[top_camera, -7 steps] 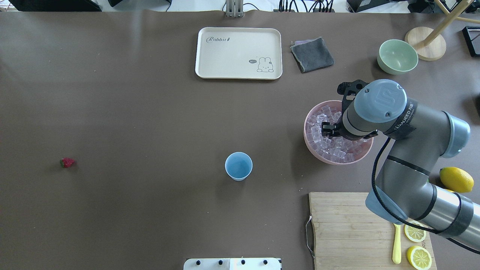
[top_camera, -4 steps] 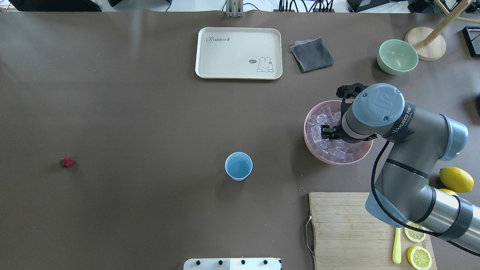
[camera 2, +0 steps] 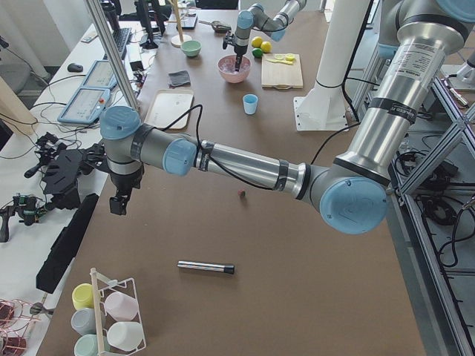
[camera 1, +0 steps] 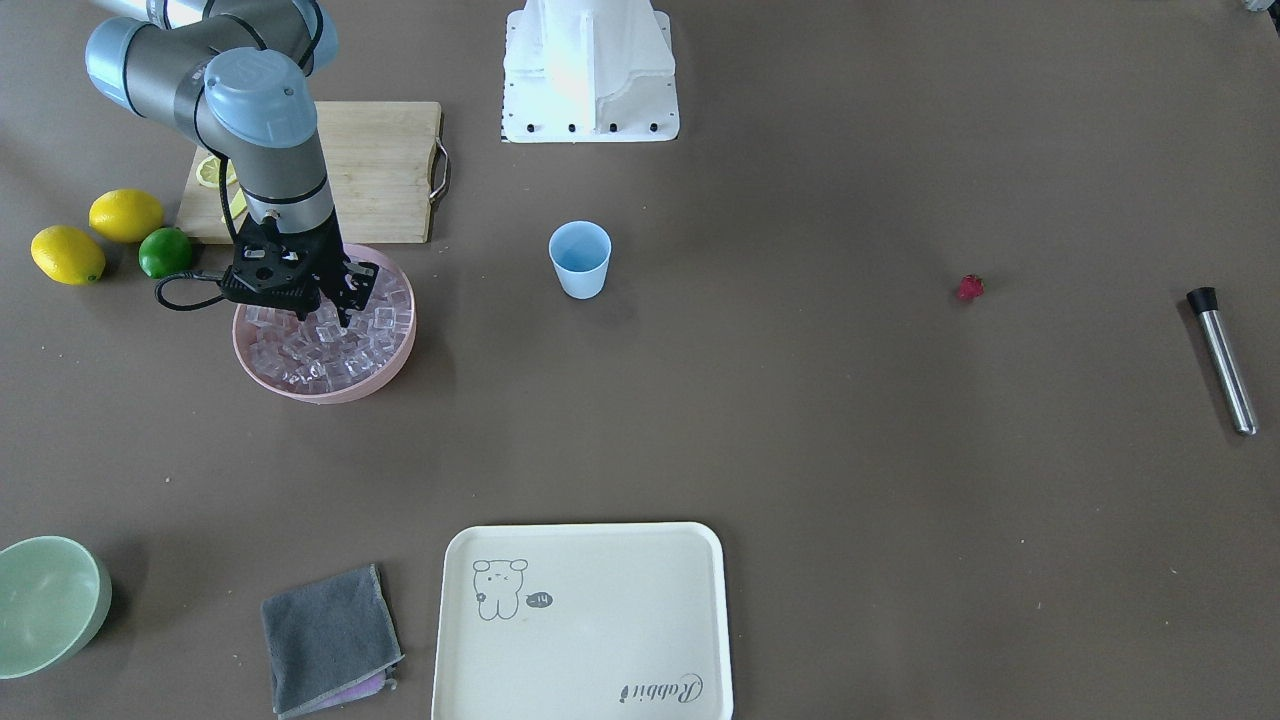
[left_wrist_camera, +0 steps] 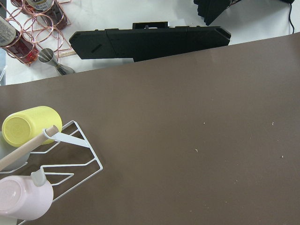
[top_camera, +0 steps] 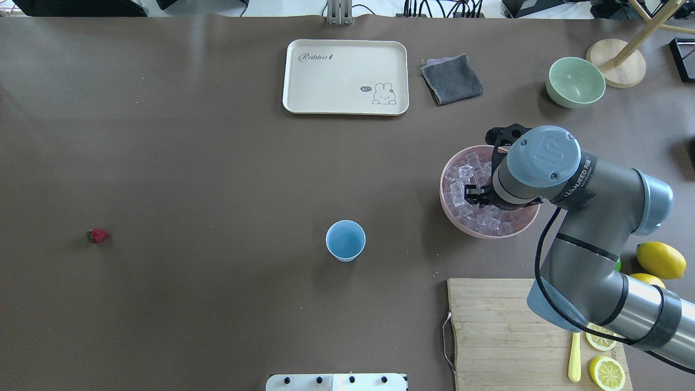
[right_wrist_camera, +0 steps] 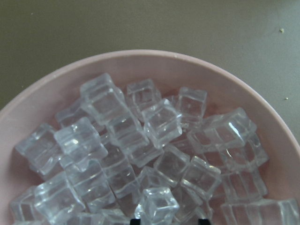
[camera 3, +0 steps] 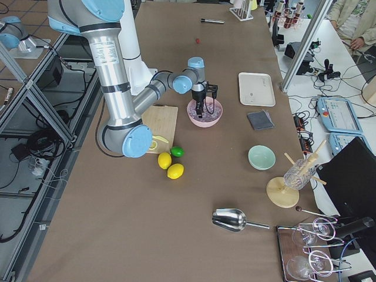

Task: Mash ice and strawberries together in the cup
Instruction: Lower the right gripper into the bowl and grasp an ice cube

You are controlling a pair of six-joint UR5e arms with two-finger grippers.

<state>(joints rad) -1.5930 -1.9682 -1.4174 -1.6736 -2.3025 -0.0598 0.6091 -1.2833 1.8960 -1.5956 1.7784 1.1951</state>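
The ice (right_wrist_camera: pixel 159 122) fills a wide pink bowl (top_camera: pixel 478 232) on the right side of the table. My right gripper (camera 1: pixel 322 312) hangs low over the ice, open. In the right wrist view its dark tips just show at the bottom edge, on either side of one cube (right_wrist_camera: pixel 157 206). The light blue cup (top_camera: pixel 345 240) stands upright mid-table, apart from the bowl. The strawberry (top_camera: pixel 98 235) lies alone far to the left. My left gripper (camera 2: pixel 117 205) hovers over the far left end of the table, wide open.
A steel muddler (camera 1: pixel 1222 360) lies near the table's left end. A cream tray (top_camera: pixel 345 76), a grey cloth (top_camera: pixel 452 79) and a green bowl (top_camera: pixel 575 81) sit at the back. A cutting board (top_camera: pixel 499 331) with lemon slices, whole lemons (top_camera: pixel 661 259) and a lime (camera 1: pixel 165 252) lie near the right arm.
My right wrist has shifted slightly toward the robot and sunk lower over the bowl of ice. The cup and the strawberry have not moved.
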